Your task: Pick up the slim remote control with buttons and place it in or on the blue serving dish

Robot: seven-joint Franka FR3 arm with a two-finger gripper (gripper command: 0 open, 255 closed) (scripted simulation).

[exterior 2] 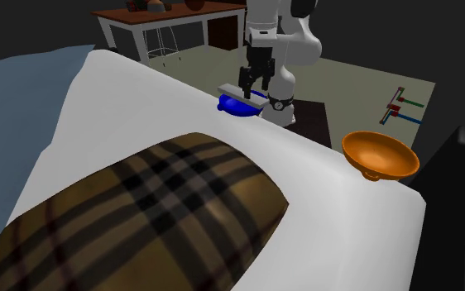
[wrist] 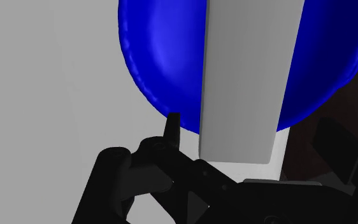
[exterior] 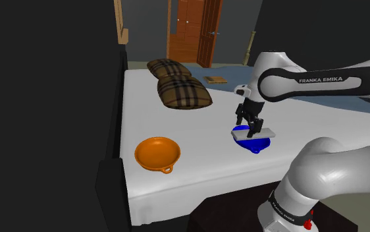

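Now, in the shoulder view you see the hand (exterior: 252, 127) hanging just over the blue serving dish (exterior: 251, 147) on the white bed (exterior: 197, 168). The pale grey remote (exterior: 256, 135) lies flat across the dish, both ends reaching past its rim. An orange bowl (exterior: 157, 153) sits well apart toward that view's left, and two plaid pillows (exterior: 184, 91) rest farther back, with a wooden door (exterior: 190, 29) behind them.

From the second exterior view you look over a large plaid pillow (exterior 2: 140, 215) toward the arm. The hand (exterior 2: 253, 81) stands upright above the remote (exterior 2: 237, 91), which lies on top of the dish (exterior 2: 232, 105) near the bed's far edge. The orange bowl (exterior 2: 378, 153) is at that view's right.

At the wrist, your hand (wrist: 251, 124) is spread: one finger (wrist: 171, 124) stands clear of the remote's (wrist: 248, 76) long edge, with a gap between them. The remote crosses the blue dish (wrist: 165, 51).
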